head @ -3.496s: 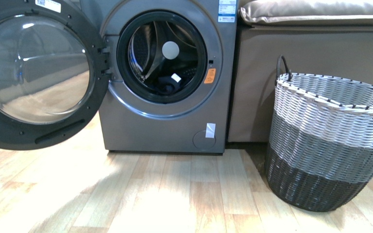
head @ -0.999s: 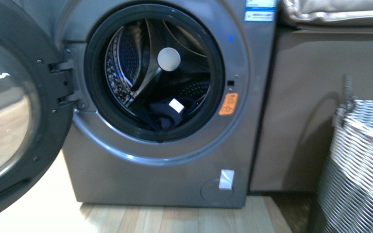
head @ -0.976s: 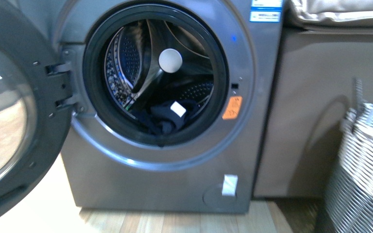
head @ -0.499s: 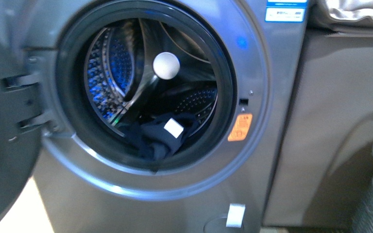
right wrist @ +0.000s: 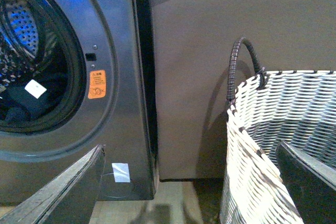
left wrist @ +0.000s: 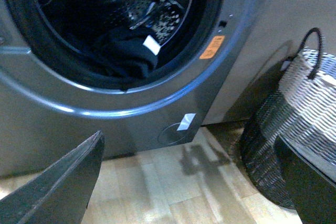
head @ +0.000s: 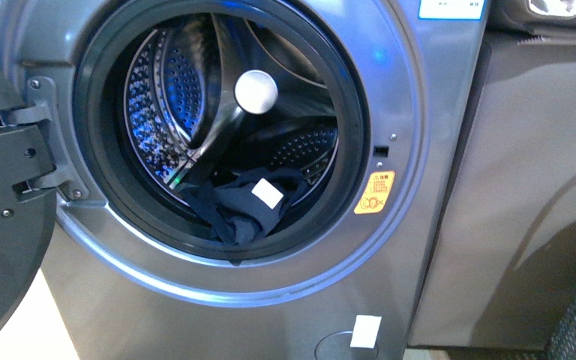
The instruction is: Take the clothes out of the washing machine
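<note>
The grey washing machine [head: 412, 112] fills the front view, its round door [head: 0, 247] swung open to the left. The dark navy clothes [head: 232, 210] with a white tag lie at the bottom front of the perforated steel drum [head: 157, 105]. They also show in the left wrist view [left wrist: 126, 53] and the right wrist view [right wrist: 21, 100]. My left gripper [left wrist: 194, 182] is open and empty, low over the wooden floor in front of the machine. My right gripper [right wrist: 194, 182] is open and empty, facing the gap between machine and basket. Neither arm shows in the front view.
A woven grey, white and black basket [right wrist: 283, 129] stands to the right of the machine, also in the left wrist view [left wrist: 304, 103]. A brown upholstered unit [head: 532, 187] stands behind it. An orange sticker [head: 374, 192] sits beside the porthole.
The view has closed in on the washing machine: the porthole and clothes appear much larger, and the basket has slid almost out of the front view to the right.
</note>
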You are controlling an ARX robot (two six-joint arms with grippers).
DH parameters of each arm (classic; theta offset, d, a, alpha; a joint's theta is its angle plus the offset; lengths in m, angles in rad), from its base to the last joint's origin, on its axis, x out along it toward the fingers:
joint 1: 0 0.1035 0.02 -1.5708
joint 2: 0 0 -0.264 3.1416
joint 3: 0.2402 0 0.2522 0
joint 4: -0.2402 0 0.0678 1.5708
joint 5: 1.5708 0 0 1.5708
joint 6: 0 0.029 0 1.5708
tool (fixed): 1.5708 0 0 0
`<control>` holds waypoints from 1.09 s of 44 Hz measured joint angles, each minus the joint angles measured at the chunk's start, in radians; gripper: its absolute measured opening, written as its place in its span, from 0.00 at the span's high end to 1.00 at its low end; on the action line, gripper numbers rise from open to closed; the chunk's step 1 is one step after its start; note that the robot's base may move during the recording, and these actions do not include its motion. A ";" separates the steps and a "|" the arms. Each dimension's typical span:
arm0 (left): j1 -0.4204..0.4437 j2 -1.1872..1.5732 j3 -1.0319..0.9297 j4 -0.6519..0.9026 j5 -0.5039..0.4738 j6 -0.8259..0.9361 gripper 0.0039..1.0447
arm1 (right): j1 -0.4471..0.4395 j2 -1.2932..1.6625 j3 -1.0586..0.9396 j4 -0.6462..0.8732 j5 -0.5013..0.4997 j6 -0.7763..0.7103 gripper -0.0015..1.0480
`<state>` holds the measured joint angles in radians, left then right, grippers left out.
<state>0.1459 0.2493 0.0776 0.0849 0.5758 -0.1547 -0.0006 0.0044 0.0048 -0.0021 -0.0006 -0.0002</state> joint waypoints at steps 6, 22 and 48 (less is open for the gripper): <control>-0.054 0.266 0.050 0.249 -0.053 -0.002 0.06 | 0.000 0.000 0.000 0.000 0.000 0.000 0.07; -0.230 0.925 0.271 0.684 -0.196 0.023 0.06 | 0.000 0.000 0.000 0.000 0.000 0.000 0.07; -0.419 1.520 0.731 0.690 -0.353 0.094 0.06 | 0.000 0.000 0.000 0.000 0.000 0.000 0.07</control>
<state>-0.2733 1.7695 0.8082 0.7750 0.2226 -0.0605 -0.0006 0.0044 0.0048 -0.0021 -0.0010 -0.0002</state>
